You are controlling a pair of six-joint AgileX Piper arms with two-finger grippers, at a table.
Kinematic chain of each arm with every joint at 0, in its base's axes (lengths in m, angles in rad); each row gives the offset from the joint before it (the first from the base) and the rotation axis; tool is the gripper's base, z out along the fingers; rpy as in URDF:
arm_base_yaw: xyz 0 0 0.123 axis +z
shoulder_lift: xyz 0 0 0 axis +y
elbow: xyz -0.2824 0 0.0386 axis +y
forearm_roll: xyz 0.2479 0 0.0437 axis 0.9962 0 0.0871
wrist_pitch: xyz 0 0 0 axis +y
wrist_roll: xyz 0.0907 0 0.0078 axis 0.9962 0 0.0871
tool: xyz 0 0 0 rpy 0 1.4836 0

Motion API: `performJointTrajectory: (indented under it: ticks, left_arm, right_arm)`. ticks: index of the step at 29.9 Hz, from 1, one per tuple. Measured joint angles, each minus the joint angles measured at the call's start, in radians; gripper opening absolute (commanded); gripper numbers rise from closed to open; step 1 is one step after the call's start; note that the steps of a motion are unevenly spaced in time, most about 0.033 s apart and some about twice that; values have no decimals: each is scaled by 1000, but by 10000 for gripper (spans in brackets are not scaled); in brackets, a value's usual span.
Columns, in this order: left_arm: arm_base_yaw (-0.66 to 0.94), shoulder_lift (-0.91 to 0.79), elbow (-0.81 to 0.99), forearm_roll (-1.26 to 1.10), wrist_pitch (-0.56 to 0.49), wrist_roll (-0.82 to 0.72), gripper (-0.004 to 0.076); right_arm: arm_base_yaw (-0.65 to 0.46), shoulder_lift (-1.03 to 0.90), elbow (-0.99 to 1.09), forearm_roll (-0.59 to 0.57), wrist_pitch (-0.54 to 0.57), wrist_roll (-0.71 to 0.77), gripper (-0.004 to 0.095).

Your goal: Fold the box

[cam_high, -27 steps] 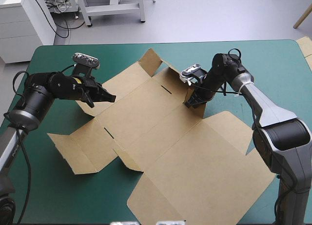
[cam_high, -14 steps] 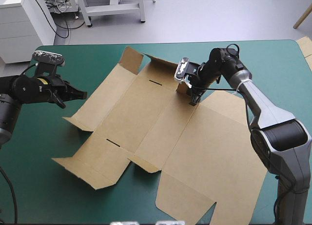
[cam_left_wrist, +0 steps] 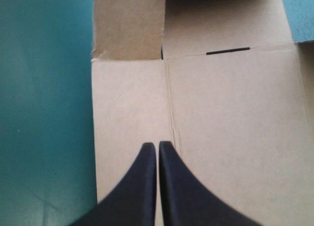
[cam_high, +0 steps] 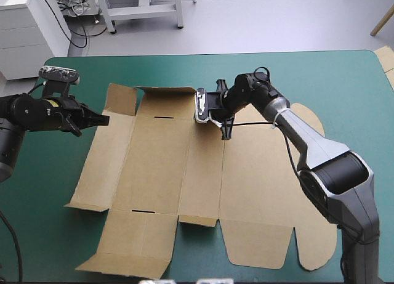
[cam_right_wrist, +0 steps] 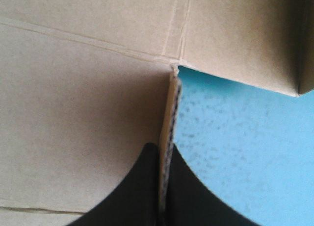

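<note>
The brown box (cam_high: 203,173) lies as a flat cut sheet across the teal-green cover (cam_high: 345,87). At the sheet's far edge, near the middle, my right gripper (cam_high: 225,130) is shut on a small raised flap. In the right wrist view the flap's corrugated edge (cam_right_wrist: 170,113) runs between the black fingers of the right gripper (cam_right_wrist: 167,155), with the box (cam_right_wrist: 73,113) to one side. My left gripper (cam_high: 103,119) is shut, holds nothing and sits at the sheet's far left corner. In the left wrist view the left gripper (cam_left_wrist: 157,146) hovers over a panel of the box (cam_left_wrist: 235,128).
A small corner flap (cam_left_wrist: 128,25) stands slightly raised ahead of the left gripper, and a narrow slot (cam_left_wrist: 228,51) lies in the fold line beside it. Bare cover (cam_left_wrist: 44,113) lies left of the sheet. A pale piece of board (cam_high: 386,57) shows at the table's far right corner.
The right gripper has dragged its flap leftward, swinging the sheet round until it lies square to the table. Earlier the left gripper pulled back off the sheet to the left; just before now it held still.
</note>
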Motion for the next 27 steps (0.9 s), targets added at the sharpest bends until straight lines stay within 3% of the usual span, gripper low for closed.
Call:
performJointTrajectory:
  ticks: [11, 13, 15, 20, 23, 27]
  left_arm:
    - [1, 0, 0, -19, 5, -1, -8]
    - [1, 0, 0, -19, 7, -1, -8]
    - [1, 0, 0, -19, 7, -1, -8]
    - [1, 0, 0, -19, 7, -1, -8]
    - [1, 0, 0, -19, 7, 0, -8]
    - [1, 0, 0, -19, 7, 0, -8]
  right_arm:
    - [20, 21, 0, 18, -59, -69, 6]
    - [20, 23, 0, 18, -63, -71, 67]
    - [20, 23, 0, 19, -65, -69, 189]
    - [20, 23, 0, 20, -69, -47, 581]
    - [20, 23, 0, 20, -69, -11, 659]
    - [20, 23, 0, 20, -69, 69, 653]
